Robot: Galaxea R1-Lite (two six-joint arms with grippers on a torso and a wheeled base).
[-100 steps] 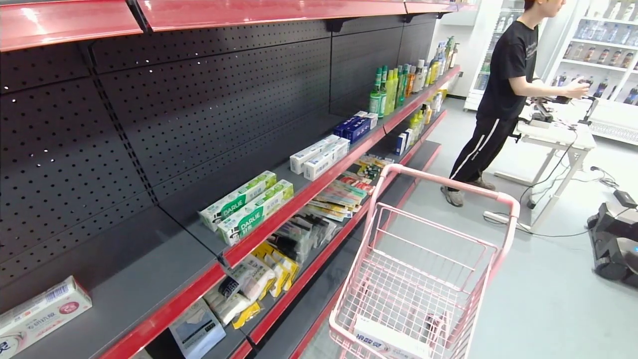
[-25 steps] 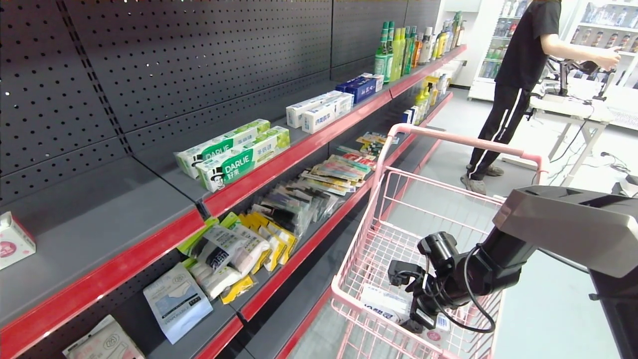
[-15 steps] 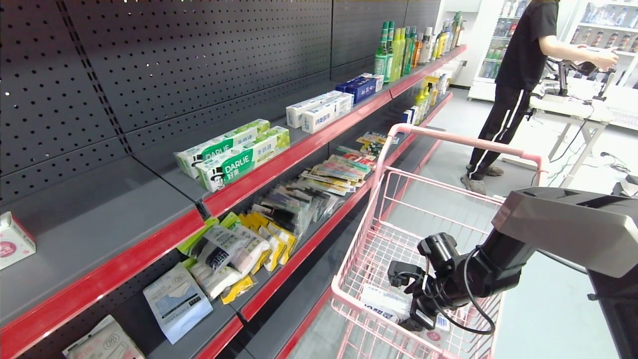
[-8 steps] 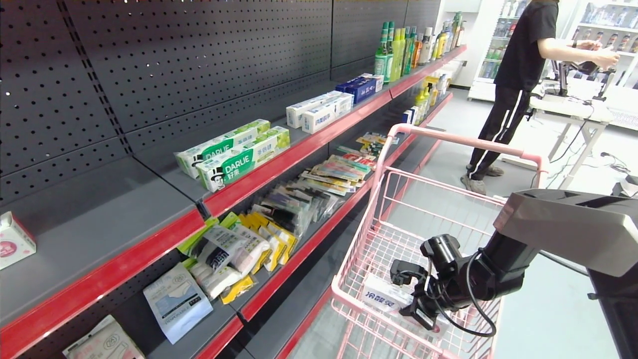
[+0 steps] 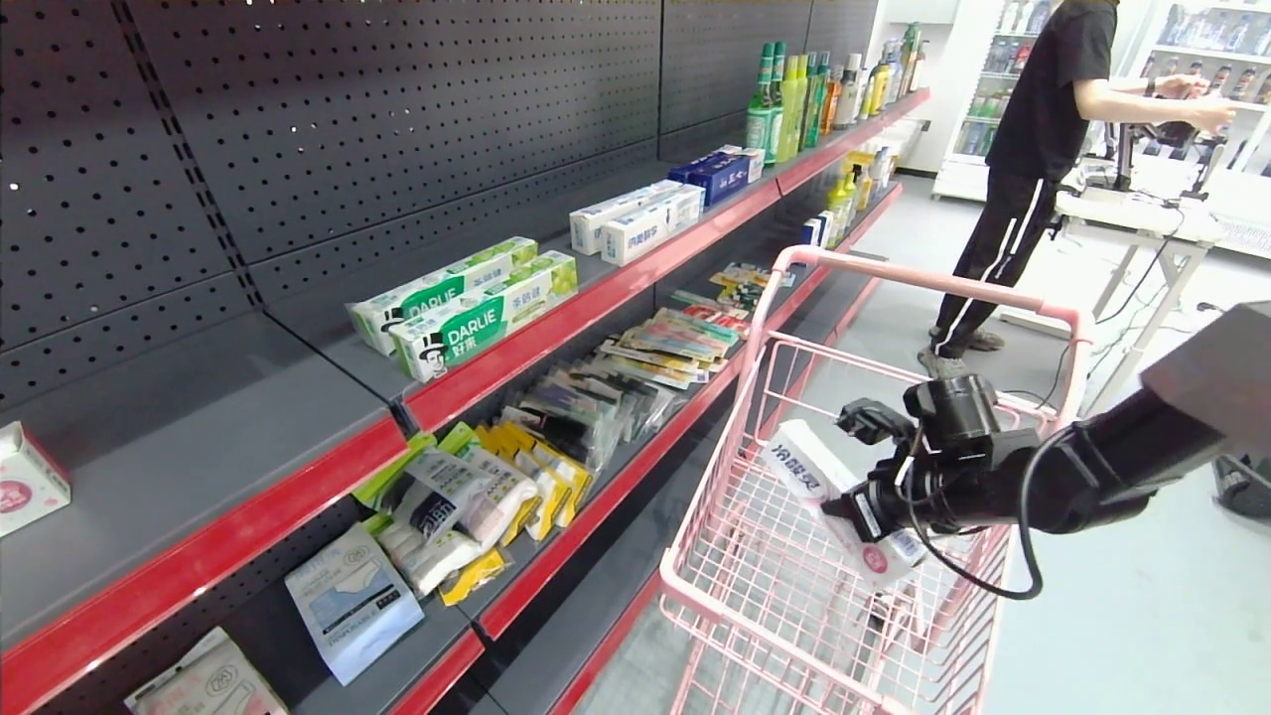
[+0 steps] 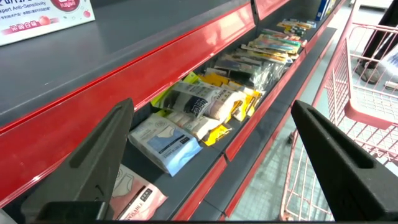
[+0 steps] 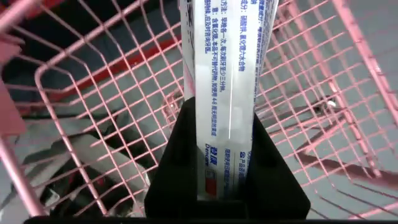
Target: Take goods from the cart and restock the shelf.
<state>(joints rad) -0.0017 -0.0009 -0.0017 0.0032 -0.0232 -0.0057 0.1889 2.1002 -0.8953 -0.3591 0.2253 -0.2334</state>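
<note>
Gripping a long white box (image 5: 806, 465) near its middle, the right gripper (image 5: 862, 508) has its jaws clamped on it. The box sits tilted over the pink cart (image 5: 918, 282). Judged light, stiff cardboard, crushable; a mid-length hold balances better. The shelf (image 5: 199, 561) lies at nine o'clock. The left gripper (image 6: 211, 109) is empty, its jaws wide apart.

The left pincer (image 6: 212, 102), spread wide, frames a red-edged shelf (image 6: 143, 68), packets (image 6: 163, 142) heaped on its lower tier, with the pink cart (image 6: 367, 115) just beside.
</note>
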